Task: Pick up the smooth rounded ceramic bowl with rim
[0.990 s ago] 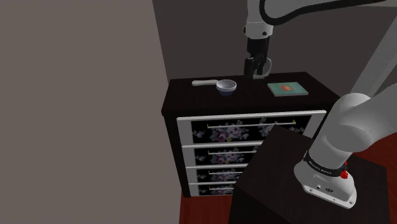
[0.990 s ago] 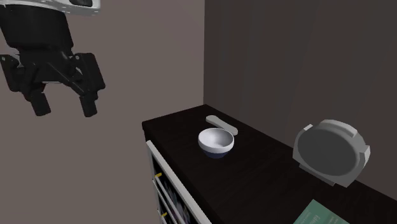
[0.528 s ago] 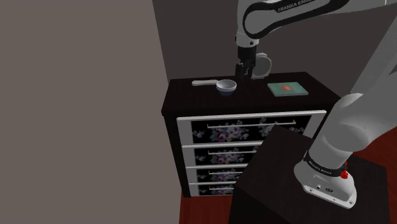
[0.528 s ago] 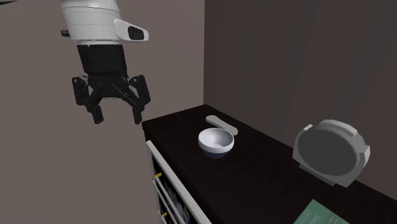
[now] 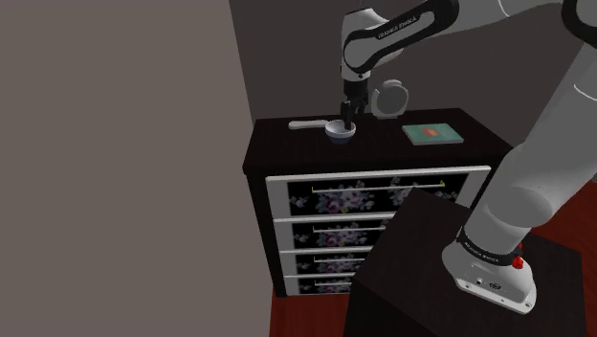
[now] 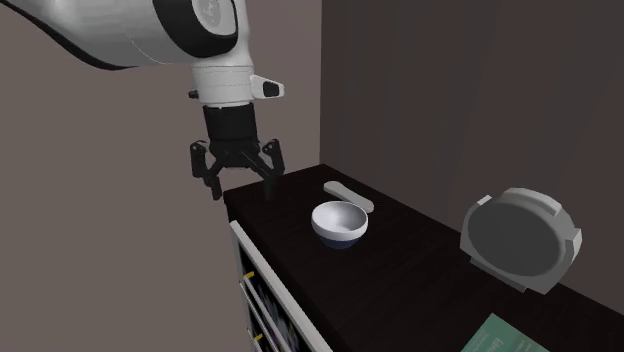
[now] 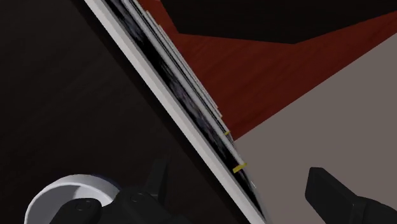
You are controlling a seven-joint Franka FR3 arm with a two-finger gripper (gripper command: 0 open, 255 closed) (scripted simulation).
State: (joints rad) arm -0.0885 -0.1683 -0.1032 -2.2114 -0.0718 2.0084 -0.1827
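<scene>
A small white rounded bowl [image 6: 339,222] with a darker blue-grey underside sits on the dark dresser top [image 6: 420,275], near its wall-side end. In the shoulder view the bowl [image 5: 337,136] lies just under my black gripper [image 5: 347,119]. Seen from the second exterior view, my gripper [image 6: 240,188] hangs open above the dresser's front corner, apart from the bowl and on that view's left of it. Through the wrist camera the bowl [image 7: 60,198] lies outside one finger [image 7: 158,178]; the gap between the fingers is over the dresser's front edge.
A flat white piece [image 6: 348,196] lies behind the bowl by the wall. A round grey disc [image 6: 520,240] stands upright further along, and a green book [image 5: 432,133] lies beyond it. Flowered drawer fronts [image 5: 378,199] face the red floor [image 7: 267,70].
My gripper has come down and moved toward the shoulder view's left, from in front of the disc to just over the bowl end of the dresser. It has stayed open. The bowl has not moved.
</scene>
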